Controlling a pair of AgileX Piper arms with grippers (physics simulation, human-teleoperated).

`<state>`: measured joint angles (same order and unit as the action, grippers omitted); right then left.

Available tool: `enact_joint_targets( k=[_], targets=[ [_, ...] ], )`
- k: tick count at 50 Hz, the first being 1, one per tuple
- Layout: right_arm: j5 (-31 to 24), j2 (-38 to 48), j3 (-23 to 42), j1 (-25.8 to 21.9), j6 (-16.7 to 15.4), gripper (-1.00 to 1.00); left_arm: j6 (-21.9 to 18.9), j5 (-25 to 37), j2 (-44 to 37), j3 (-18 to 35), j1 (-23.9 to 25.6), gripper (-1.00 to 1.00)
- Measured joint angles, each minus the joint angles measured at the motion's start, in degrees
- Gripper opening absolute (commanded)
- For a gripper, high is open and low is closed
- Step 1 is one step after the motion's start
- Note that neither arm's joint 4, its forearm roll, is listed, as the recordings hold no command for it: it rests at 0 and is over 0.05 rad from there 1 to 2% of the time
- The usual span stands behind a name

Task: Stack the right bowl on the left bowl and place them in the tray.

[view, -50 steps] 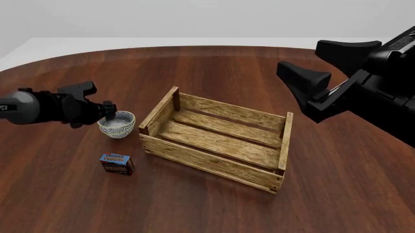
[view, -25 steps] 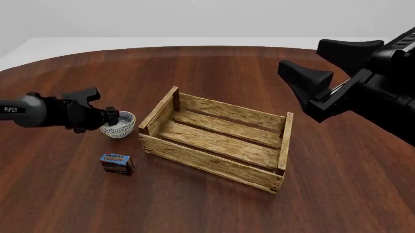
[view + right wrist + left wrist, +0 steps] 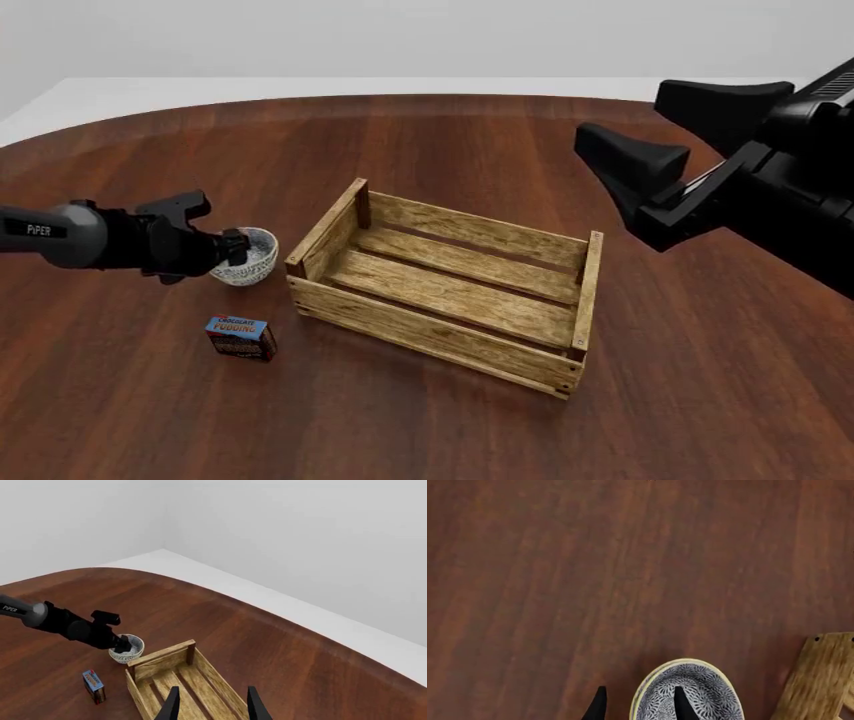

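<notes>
Only one patterned bowl point(image 3: 258, 266) shows, standing on the table just left of the tray point(image 3: 470, 226). I cannot tell whether it is a single bowl or two nested ones. My left gripper point(image 3: 234, 246) is open and straddles the bowl's left rim, one finger inside and one outside; the left wrist view shows the bowl point(image 3: 710, 700) and the gripper point(image 3: 639, 706). My right gripper point(image 3: 621, 113) is open and empty, high above the table right of the tray. In the right wrist view, the bowl point(image 3: 132, 649) and the tray point(image 3: 159, 663) are in sight beyond my right gripper point(image 3: 212, 704).
A small blue-and-red pudding box point(image 3: 240, 338) stands on the table in front of the bowl, also seen in the right wrist view point(image 3: 94, 685). One tray corner point(image 3: 820, 675) shows close to the bowl in the left wrist view.
My left arm has dropped lower and the gripper has come down from above the bowl onto its rim. The bowl, tray and right arm have stayed put.
</notes>
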<state>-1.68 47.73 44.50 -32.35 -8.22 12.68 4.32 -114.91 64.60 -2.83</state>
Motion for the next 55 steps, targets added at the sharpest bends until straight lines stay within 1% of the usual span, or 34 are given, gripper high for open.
enact_joint_targets(
  k=[2, 3, 27, 55],
  targets=[
    [0.0, 0.0, 0.0, 0.0, 0.0, 1.0, 0.0, -0.1, -0.1, 0.0, 0.0, 1.0],
    [0.0, 0.0, 0.0, 0.0, 0.0, 1.0, 0.1, -0.2, 0.0, 0.0, 0.0, -1.0],
    [-0.2, -0.2, 0.0, 0.0, -0.1, 1.0, 1.7, -1.4, 2.2, -1.2, 1.1, -1.0],
    [-0.2, -0.3, -0.1, -0.2, -0.2, 1.0, 2.1, 1.6, 8.7, -2.5, -0.2, -1.0]
  ],
)
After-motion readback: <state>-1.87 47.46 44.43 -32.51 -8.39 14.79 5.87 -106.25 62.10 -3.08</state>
